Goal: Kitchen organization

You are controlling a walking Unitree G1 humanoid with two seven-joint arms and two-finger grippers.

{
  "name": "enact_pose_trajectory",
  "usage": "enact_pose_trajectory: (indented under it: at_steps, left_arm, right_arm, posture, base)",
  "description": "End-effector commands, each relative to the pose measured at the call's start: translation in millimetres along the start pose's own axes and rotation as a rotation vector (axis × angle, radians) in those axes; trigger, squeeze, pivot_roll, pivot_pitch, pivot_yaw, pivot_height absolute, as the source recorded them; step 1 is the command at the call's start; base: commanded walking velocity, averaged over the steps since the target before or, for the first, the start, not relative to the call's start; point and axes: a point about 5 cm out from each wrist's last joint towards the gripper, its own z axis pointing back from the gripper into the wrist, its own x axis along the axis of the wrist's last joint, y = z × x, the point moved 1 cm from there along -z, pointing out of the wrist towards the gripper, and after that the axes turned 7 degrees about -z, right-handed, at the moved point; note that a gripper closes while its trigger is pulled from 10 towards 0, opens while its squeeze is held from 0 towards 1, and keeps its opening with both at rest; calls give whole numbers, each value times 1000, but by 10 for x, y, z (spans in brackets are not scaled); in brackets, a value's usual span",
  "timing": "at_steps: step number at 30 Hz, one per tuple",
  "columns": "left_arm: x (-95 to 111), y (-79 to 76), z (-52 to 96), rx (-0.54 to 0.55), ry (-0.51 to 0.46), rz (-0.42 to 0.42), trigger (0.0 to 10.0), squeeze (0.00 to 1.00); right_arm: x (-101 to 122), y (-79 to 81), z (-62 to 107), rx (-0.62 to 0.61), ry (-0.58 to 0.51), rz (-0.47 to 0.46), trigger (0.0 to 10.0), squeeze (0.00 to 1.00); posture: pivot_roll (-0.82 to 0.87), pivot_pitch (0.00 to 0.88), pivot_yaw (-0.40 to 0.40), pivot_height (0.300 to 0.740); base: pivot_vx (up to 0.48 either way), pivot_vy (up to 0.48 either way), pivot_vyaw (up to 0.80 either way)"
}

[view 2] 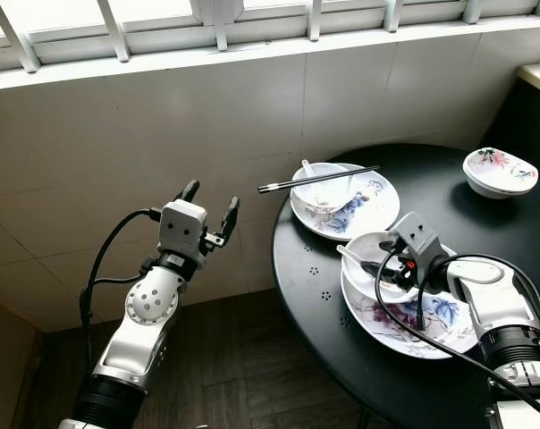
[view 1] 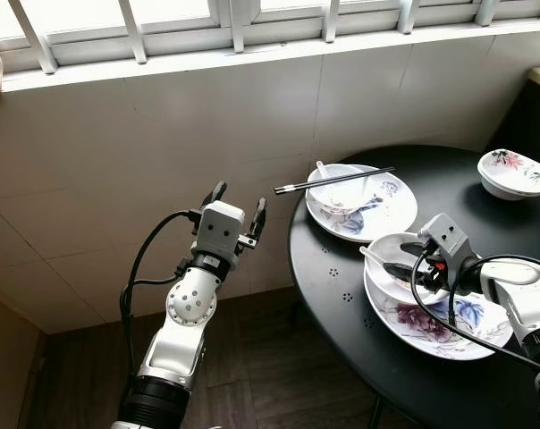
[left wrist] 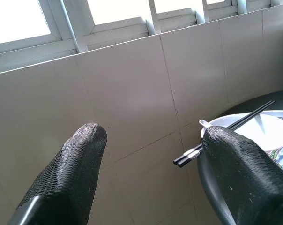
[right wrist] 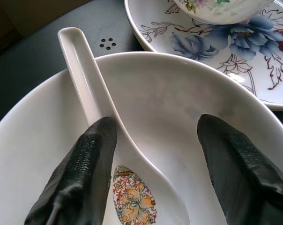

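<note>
A glossy white ceramic soup spoon (right wrist: 108, 140), long-handled with a grooved stem and a small gold and red floral print in its scoop, lay inside a smooth white bowl (view 1: 397, 268), its handle resting over the rim. That bowl sat on a wide shallow plate (view 1: 467, 326) painted with blue and purple flowers, near the edge of a round, matte black table (view 1: 341, 331) dotted with small clusters of holes. The right gripper (view 1: 411, 261) reached down into this bowl with its two black, finely textured fingers (right wrist: 85, 173) spread apart, one fingertip against the spoon's stem and the other over the bare inside of the bowl, nothing clamped between them. Just beyond, a second flowered plate (view 1: 391, 213) carried another white bowl (view 1: 341, 188) with a white spoon (view 1: 322, 168) in it, and a pair of slim black chopsticks (view 1: 333, 181) with pale metal tips lay across that bowl's rim, their ends jutting out past the table edge. A third small bowl (view 1: 513, 172) with a pink floral pattern stood apart near the far side of the table. The left gripper (view 1: 236, 207) was raised off the table, in front of a wall of large pale square tiles (view 1: 118, 179), its rubbery pebbled fingers (left wrist: 71, 164) wide apart and empty. Above the tiles ran a white window frame (view 1: 252, 36) with slanted bars, bright with daylight, and the floor (view 1: 252, 375) below was of dark wood-look planks.
</note>
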Motion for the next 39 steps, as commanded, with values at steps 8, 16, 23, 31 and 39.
enact_pose_trajectory:
  at_steps: [8, 16, 23, 31, 39]
  left_arm:
    - [-22, -17, -19, -20, 16, -16, 10000, 0]
    - [-24, -17, -22, -20, 16, -18, 10000, 0]
    - [-28, -16, -21, -19, 17, -21, 10000, 0]
    - [-39, -21, -21, -26, 18, -24, 10000, 0]
    - [-49, -29, -25, -31, 19, -26, 10000, 0]
  right_arm:
    - [-248, 104, -44, 51, 77, -28, 0, 0]
    - [-205, 45, -42, -20, 43, -30, 0, 0]
    - [-22, 49, -26, -44, -42, -2, 0, 0]
    - [279, 89, 85, -40, -140, 81, 0, 0]
    - [556, 171, 238, -56, -210, 156, 0, 0]
  posture:
    - [-166, 0, 28, 740]
    - [-169, 0, 28, 740]
    - [-167, 0, 29, 740]
    - [-171, 0, 38, 740]
    - [-181, 0, 42, 740]
  base:
    - [0, 0, 0]
    - [0, 0, 0]
    - [0, 0, 0]
    - [0, 0, 0]
    - [0, 0, 0]
